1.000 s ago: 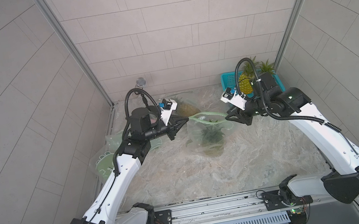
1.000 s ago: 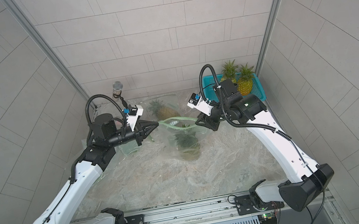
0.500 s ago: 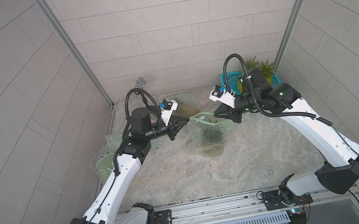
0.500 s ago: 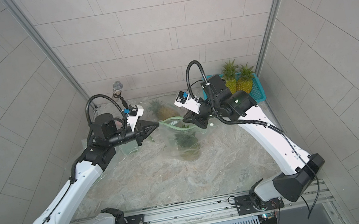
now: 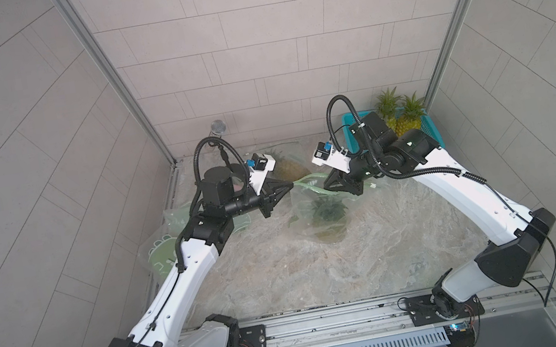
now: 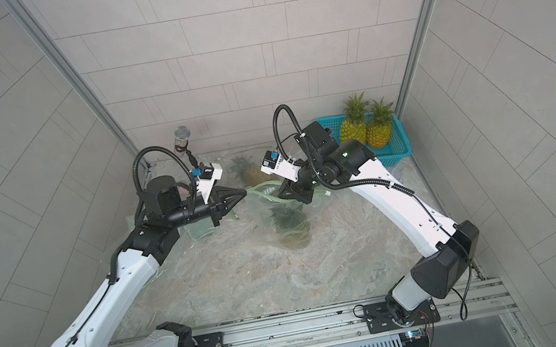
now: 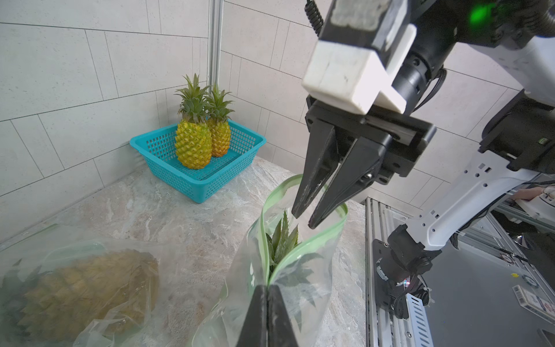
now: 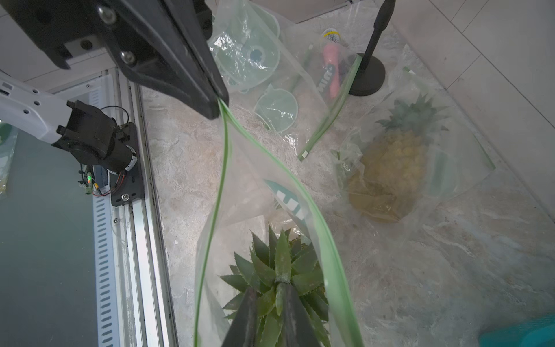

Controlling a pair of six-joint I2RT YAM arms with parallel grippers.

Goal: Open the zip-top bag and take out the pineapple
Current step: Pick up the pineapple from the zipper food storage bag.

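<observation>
**Step in hand: extraction grasp.** The left claw [image 7: 267, 288] is clenched on the green zip rim of the zip-top bag [image 7: 318, 270], holding the mouth up and agape near the centre of the table [image 5: 286, 280]. The right claw [image 7: 305, 220] hangs at that mouth with its jaws narrowly parted and nothing gripped. The pineapple [image 8: 279, 264] stands inside the bag, crown up, directly beneath.

**Procedure.**
- Lower the right claw straight down between the rim strips.
- Close on the bunched crown, not on a single leaf.
- Lift vertically with the rim held taut.

**Hazard.** The film may snag on the spiny leaves.

**Surroundings, robot base at 6 o'clock.**
- 12 o'clock: a second bagged pineapple [image 8: 390, 168].
- 1 o'clock: a basket [image 7: 186, 180] with two pineapples [image 7: 193, 144].
- 11 o'clock: a microphone stand [image 8: 368, 75].
- 9 o'clock: further bags [image 8: 255, 57].
</observation>
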